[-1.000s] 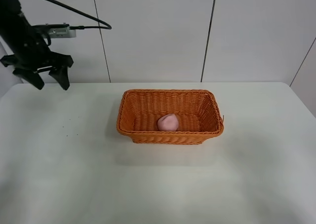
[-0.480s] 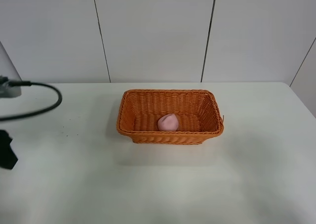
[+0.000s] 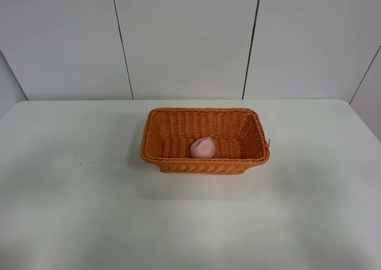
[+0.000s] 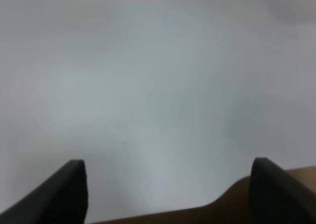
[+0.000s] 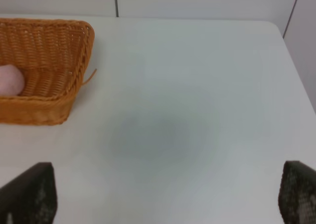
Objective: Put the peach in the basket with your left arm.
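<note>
The pale pink peach (image 3: 202, 147) lies inside the orange woven basket (image 3: 156, 127) at the middle of the white table. The right wrist view also shows the peach (image 5: 10, 79) in the basket (image 5: 74, 51). Neither arm shows in the exterior high view. In the left wrist view my left gripper (image 4: 168, 189) is open and empty, its two black fingertips (image 4: 66, 189) wide apart over bare white table. In the right wrist view my right gripper (image 5: 165, 194) is open and empty, its fingertips (image 5: 296, 192) wide apart, off to the side of the basket.
The white table (image 3: 71, 198) stands against a white panelled wall (image 3: 184, 37). A tan strip (image 4: 247, 199) shows beyond the table's edge in the left wrist view. The table's corner and edge show in the right wrist view (image 5: 276, 28).
The left arm has drawn back from the far left of the table, passed the left edge, and left the exterior high view. The peach and basket have not moved.
</note>
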{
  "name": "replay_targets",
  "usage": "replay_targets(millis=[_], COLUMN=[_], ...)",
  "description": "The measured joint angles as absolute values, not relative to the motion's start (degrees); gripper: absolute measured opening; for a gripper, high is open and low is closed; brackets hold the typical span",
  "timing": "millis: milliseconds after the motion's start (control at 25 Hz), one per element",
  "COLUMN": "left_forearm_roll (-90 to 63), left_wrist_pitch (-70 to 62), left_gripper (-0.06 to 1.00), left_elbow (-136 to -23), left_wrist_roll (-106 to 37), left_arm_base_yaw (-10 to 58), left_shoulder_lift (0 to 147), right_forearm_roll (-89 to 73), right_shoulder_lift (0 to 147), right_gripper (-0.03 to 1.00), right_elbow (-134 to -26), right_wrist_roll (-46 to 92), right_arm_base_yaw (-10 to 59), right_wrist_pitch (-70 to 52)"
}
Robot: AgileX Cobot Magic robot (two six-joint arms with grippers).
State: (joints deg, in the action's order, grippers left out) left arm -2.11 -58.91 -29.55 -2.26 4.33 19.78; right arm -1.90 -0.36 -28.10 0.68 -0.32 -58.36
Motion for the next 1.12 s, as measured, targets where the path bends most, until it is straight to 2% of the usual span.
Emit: replay_targets(millis=[200,400,680,920,1120], left_forearm_roll=[-2.1,-1.4,-1.4,-1.4,-1.7], left_wrist_pitch=[-60.3,-60.3,-60.3,-60.3,-60.5], left_gripper=[0.71,0.71,0.71,0.71,0.7], left_elbow=[-28.8,-28.8,-28.8,-28.8,-28.8], left_wrist_roll=[-2.6,-3.0,-3.1,-3.2,-3.3], left_arm_base_yaw=[4.3,4.2,-0.9,-1.1,-1.1], left_shoulder_lift=[13.2,12.7,11.2,1.4,-0.2], right_forearm_roll=[-1.9,-1.9,-1.9,-1.9,-1.9], right_shoulder_lift=[-0.4,-0.4,-0.4,-0.4,-0.4], right_gripper=[0.69,0.69,0.69,0.69,0.69], right_elbow=[-28.1,-28.1,-28.1,-28.1,-28.1], right_wrist_roll=[0.7,0.7,0.7,0.7,0.7], right_arm_base_yaw=[-0.3,-0.3,-0.3,-0.3,-0.3], right_wrist_pitch=[-58.4,-58.4,-58.4,-58.4,-58.4])
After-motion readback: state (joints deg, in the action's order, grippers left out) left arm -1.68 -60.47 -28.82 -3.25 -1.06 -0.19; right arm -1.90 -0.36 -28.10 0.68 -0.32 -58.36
